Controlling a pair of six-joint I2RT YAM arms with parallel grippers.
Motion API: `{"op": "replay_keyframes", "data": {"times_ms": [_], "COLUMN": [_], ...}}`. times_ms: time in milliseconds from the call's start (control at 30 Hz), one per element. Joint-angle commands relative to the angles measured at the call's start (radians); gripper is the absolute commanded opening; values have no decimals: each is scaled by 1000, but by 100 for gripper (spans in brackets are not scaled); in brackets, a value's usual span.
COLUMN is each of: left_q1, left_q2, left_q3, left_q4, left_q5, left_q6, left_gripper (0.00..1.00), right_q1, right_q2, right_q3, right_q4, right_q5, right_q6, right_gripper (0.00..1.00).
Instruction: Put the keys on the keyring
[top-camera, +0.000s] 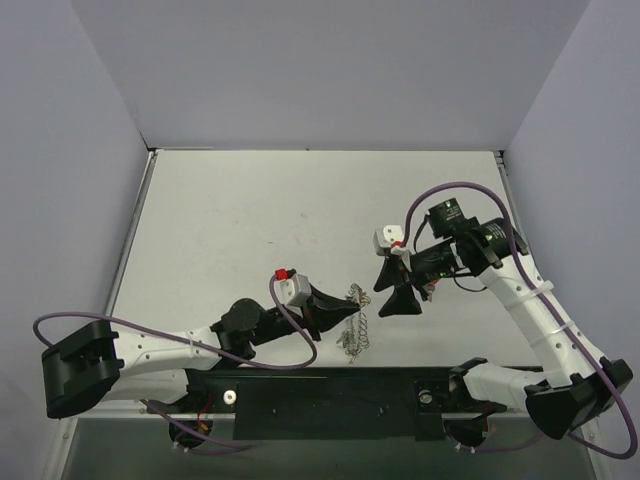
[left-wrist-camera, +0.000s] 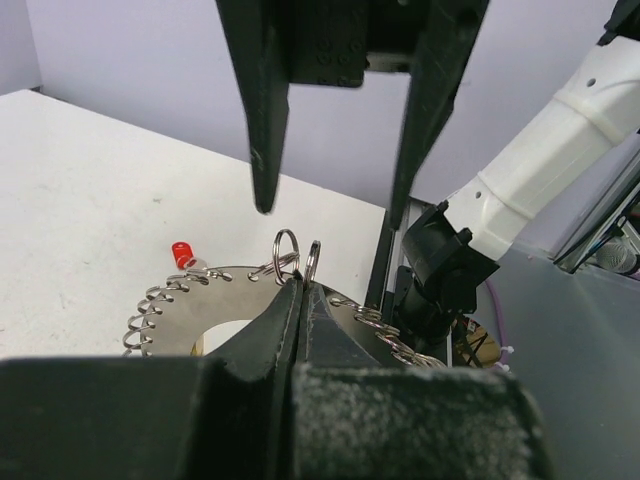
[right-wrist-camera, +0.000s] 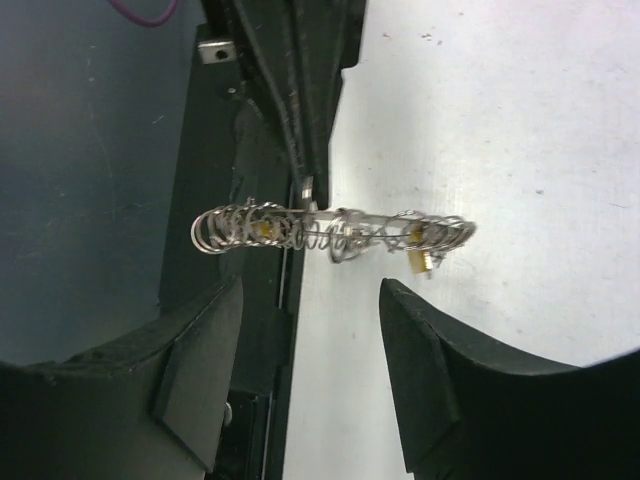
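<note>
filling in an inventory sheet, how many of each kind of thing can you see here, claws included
claws: 2, left claw and right claw
keyring: 1
red key: 1
yellow keys: 2
total: 6, more keys may be hidden in the coil

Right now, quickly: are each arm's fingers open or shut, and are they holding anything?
Left gripper: fingers shut, pinching the keyring.
Right gripper: fingers open, holding nothing; the keyring hangs just beyond them.

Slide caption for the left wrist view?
Left tool shut on the coiled keyring, right tool open beyond it, red key head by the coil.
</note>
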Motion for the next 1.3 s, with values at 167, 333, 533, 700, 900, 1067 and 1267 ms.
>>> {"op": "replay_keyframes", "data": {"times_ms": [167,333,533,700,900,1067,1267], "left_q1": [-29,-34,-40,-41,-43,-44,-46], "left_q2": [-4,27,45,53,62,61,53], "left_q3": [-5,21,32,32,26,21,0], "left_q4": [166,181,186,206,239,252,278], "left_q5": [-77,-85,-87,-102,-132,-148,-169], "left_q6": [-6,-7,-12,-18,-26,-29,-35], "left_gripper": [0,0,0,0,0,0,0], "right_q1": [1,5,16,42,56,57,56], "right_q2": [-66,-47,-12,-7,-15,-27,-33], "right_q3": [-72,-78,-74,-101,-146,-164,-166], "right_q4": [41,62,94,165,262,292,291], "right_q5": [-164,-183,-167,-143,-111,-94,-109], "right_q6": [-27,-4,50,133,225,245,245], "right_gripper": [50,42,34,29,24,20,16]}}
